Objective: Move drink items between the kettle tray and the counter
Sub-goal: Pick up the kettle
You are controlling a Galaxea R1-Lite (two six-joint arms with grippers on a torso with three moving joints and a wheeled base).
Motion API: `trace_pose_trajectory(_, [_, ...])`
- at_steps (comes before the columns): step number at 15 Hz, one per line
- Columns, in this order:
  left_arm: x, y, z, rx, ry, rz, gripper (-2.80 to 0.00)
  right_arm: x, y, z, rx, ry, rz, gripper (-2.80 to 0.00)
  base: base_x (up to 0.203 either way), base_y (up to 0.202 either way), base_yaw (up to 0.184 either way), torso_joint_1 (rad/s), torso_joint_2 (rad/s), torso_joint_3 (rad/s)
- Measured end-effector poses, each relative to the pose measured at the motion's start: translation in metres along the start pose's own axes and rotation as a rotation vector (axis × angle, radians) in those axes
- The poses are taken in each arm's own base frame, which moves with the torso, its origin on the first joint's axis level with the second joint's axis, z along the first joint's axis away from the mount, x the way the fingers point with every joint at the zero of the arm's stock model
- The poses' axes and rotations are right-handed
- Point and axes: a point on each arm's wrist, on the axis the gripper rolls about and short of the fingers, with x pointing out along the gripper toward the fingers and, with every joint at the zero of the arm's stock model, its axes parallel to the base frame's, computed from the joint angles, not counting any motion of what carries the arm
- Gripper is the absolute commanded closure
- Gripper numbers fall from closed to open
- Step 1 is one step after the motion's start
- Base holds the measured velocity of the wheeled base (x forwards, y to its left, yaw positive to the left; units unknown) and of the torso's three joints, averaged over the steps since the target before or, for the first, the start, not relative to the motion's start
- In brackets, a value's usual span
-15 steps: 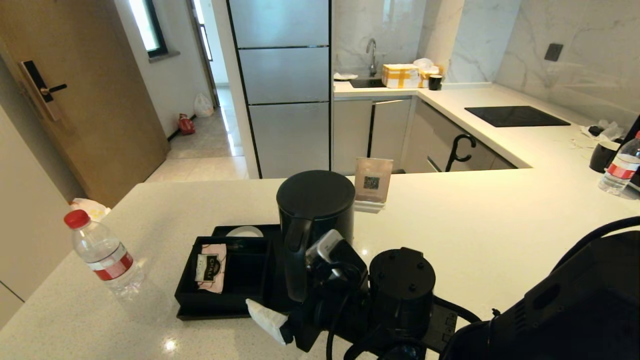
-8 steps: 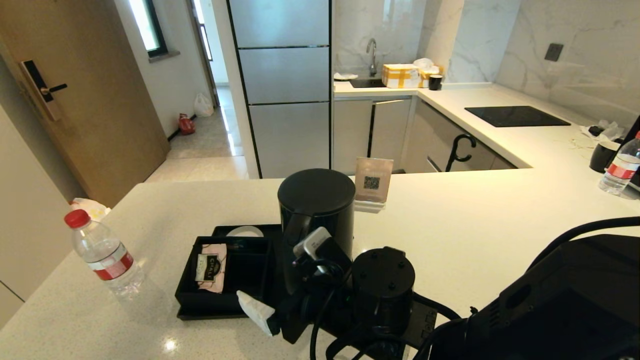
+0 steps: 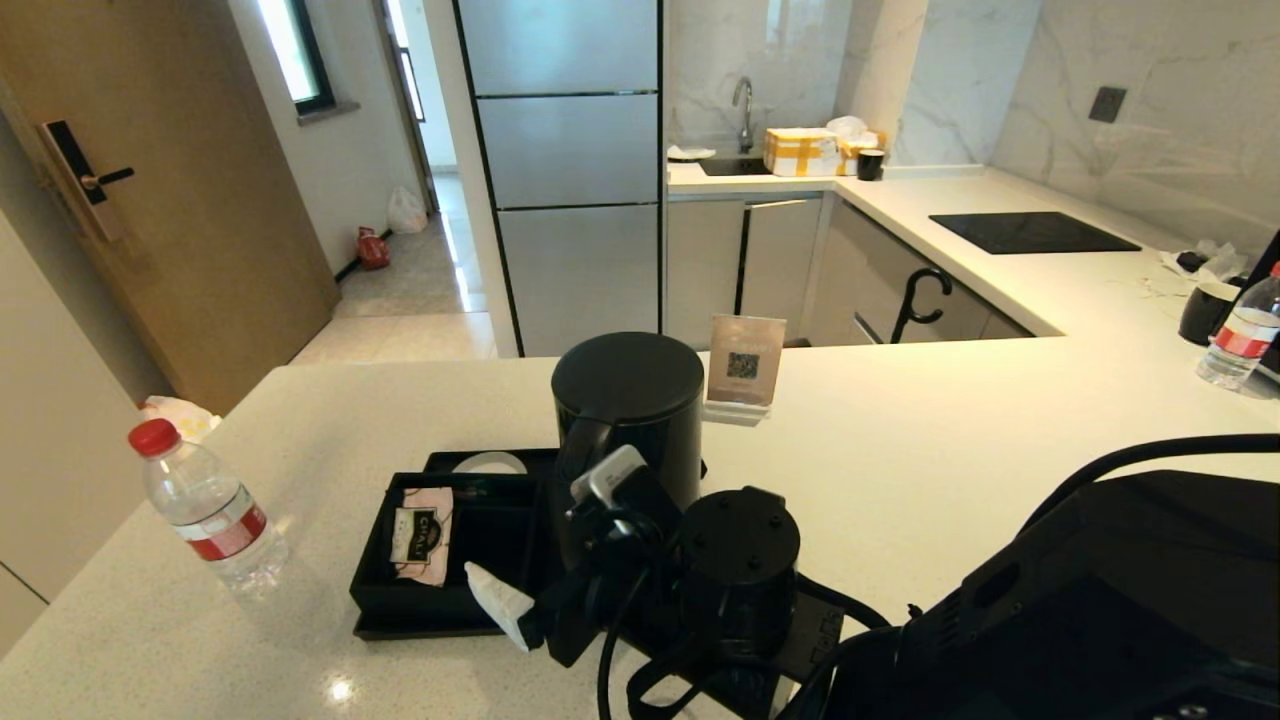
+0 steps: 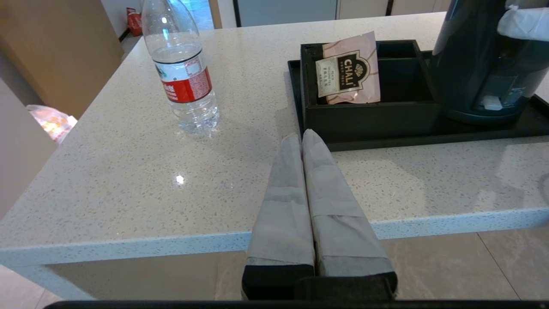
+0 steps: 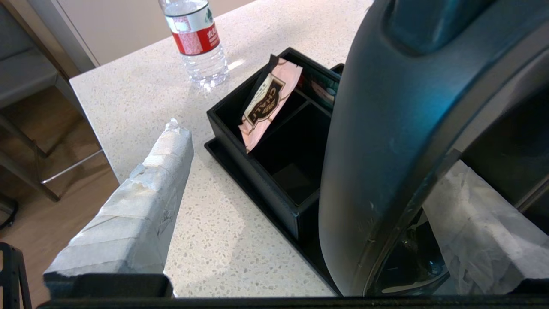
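Kettle [image 3: 625, 420] stands on the tray [image 3: 400, 610], at its right end, with your right gripper [image 5: 300, 206] around the handle: one of its fingers [image 5: 137, 201] hangs wide of the tray over the table [image 3: 950, 450], the other sits inside the handle loop, and the two are spread wide, not yet clamped. So, as I read it, the kettle's move is only at the grasp stage. Bottle [image 3: 205, 510] stands on the table well left of the tray, near the left edge; whether it is due to move you cannot tell from here. Left gripper [image 4: 302, 141] hangs parked above the table's near edge, fingers pressed together on nothing. Open table lies to the right of the tray; the compartment box with the sachet [image 3: 420, 535] crowds the kettle's left.
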Motion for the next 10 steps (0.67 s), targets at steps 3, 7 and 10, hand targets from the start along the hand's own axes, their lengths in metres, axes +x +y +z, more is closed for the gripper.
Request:
trace_pose_trajectory(3, [0.0,0.0,0.0,0.0,0.0,0.0,0.0,0.0002,-0.0006,-0.0011,-0.01,0.002,-0.017,0.0,0.0,0.0,0.0,0.0,0.0,0.0])
trace_pose_trajectory(7, [0.0,0.0,0.0001,0.0,0.0,0.0,0.0,0.001,-0.0005,-0.0011,-0.012,0.001,-0.024,0.0,0.0,0.0,0.0,0.0,0.0,0.0])
trace_pose_trajectory(10, [0.0,0.0,0.0001,0.0,-0.001,0.0,0.0,0.0011,-0.0019,-0.0011,-0.026,0.0,-0.027,0.0,0.0,0.0,0.0,0.0,0.0,0.0])
